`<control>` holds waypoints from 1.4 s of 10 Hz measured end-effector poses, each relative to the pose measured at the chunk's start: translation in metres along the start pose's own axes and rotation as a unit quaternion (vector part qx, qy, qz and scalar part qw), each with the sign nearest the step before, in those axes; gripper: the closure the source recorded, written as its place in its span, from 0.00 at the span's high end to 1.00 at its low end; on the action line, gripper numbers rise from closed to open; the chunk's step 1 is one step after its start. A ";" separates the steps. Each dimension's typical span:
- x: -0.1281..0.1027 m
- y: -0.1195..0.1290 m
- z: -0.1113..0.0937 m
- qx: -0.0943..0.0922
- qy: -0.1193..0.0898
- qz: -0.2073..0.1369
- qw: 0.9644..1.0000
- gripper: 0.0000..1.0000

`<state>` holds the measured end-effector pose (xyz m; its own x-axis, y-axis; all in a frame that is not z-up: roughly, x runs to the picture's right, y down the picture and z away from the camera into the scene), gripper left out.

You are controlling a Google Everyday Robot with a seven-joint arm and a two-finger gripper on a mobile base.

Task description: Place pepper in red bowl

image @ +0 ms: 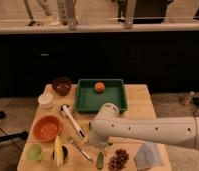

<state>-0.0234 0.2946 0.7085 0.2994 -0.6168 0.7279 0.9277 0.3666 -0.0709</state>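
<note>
The pepper (100,160) is slim and dark green and lies on the wooden table (138,107) near its front edge. The red bowl (46,128) is wide, shallow and orange-red, and stands at the table's left. I see nothing inside it. My white arm reaches in from the right. Its gripper (93,143) is at the arm's end, pointing down just above and slightly left of the pepper, right of the red bowl. The arm's bulky wrist covers most of the gripper.
A green tray (83,102) with an orange (99,86) sits at the back. A maroon bowl (61,85), white cup (45,100), spoon (72,120), fork (81,149), light green cup (34,151), corn cob (58,149), grapes (118,160) and grey cloth (148,155) surround it.
</note>
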 end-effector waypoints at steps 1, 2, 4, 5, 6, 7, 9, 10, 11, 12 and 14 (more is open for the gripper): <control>0.000 0.002 0.001 0.000 -0.001 0.001 1.000 0.54; 0.001 0.004 0.002 0.000 -0.002 0.002 1.000 0.54; 0.003 0.007 0.004 0.000 -0.005 0.003 1.000 0.54; 0.004 0.010 0.006 -0.001 -0.006 0.004 1.000 0.54; 0.006 0.012 0.009 -0.003 -0.008 0.006 1.000 0.54; 0.009 0.014 0.011 -0.005 -0.010 0.007 1.000 0.54; 0.015 0.013 0.017 -0.007 -0.016 0.004 1.000 0.54; 0.018 0.014 0.018 -0.008 -0.018 0.005 1.000 0.54; 0.021 0.016 0.020 -0.008 -0.021 0.007 1.000 0.54; 0.022 0.020 0.024 -0.010 -0.025 0.006 1.000 0.54; 0.023 0.028 0.030 -0.011 -0.031 0.007 0.999 0.54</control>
<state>0.0031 0.3115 0.7439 0.2989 -0.5666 0.7679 0.9284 0.3587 -0.0967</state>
